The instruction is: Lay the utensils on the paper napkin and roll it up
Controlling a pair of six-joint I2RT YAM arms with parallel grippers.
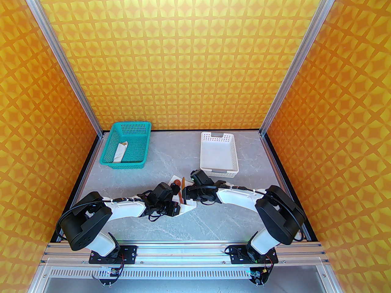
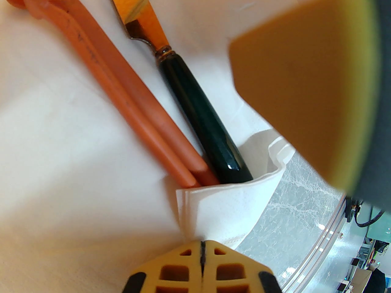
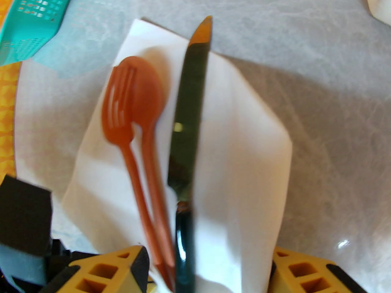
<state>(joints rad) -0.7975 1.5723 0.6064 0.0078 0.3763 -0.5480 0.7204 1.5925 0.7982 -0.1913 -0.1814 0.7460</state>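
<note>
The white paper napkin (image 3: 244, 139) lies on the grey table with the utensils on it. The orange fork (image 3: 117, 108) rests on top of the reddish-brown spoon (image 3: 149, 87). Beside them lies the knife (image 3: 188, 108), metal-bladed with a dark handle (image 2: 201, 114). My left gripper (image 2: 201, 250) is shut, pinching the napkin's near corner (image 2: 226, 206), which is folded up against the handle ends. My right gripper (image 3: 207, 258) is open, its fingers (image 3: 301, 270) straddling the handles and the napkin's near end. From above, both grippers (image 1: 183, 201) meet over the napkin (image 1: 190, 207).
A teal basket (image 1: 126, 145) holding a slim white paper tube stands at the back left. A white basket (image 1: 218, 156) stands at the back right, just beyond the right arm's wrist. Patterned orange walls close in the table on three sides.
</note>
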